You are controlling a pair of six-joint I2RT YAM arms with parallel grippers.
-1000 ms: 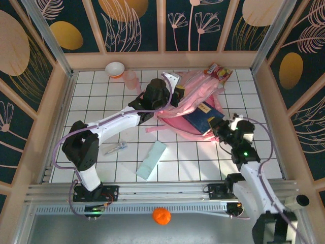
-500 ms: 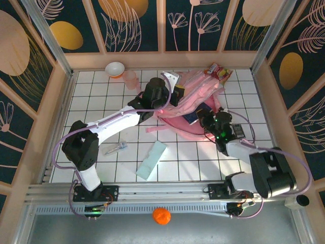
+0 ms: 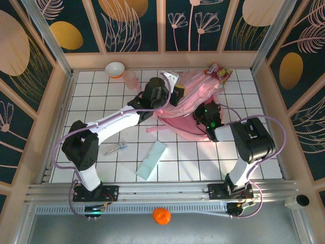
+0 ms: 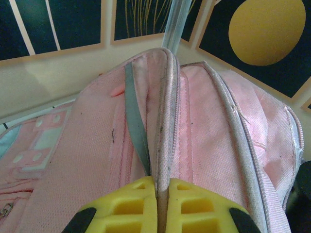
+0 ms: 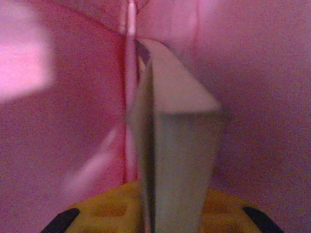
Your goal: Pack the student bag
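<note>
The student bag (image 3: 200, 89) lies at the back of the tabletop (image 3: 101, 109). A bowl (image 3: 115, 68) and a cup (image 3: 130, 79) stand left of the bag, and a packet (image 3: 218, 72) touches its far right corner. A pen (image 3: 116, 148) and a flat case (image 3: 152, 159) lie before the bag, leftward. A book (image 5: 180, 160) stands inside the bag.

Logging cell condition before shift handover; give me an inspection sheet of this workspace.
Surface: white tiled table, no spills seen.
Job's things: student bag, open, far side; book inside it.
Clutter: bowl, pink cup, snack packet, pale green pouch, pen-like item, orange ball off the table, nearside.
Grippers: left gripper shut on the bag's zipper rim; right gripper inside the bag, book between its fingers, grip unclear.
Cables: purple cables looped along both arms, no snag seen.
Surroundings: wooden-framed floral panels.
</note>
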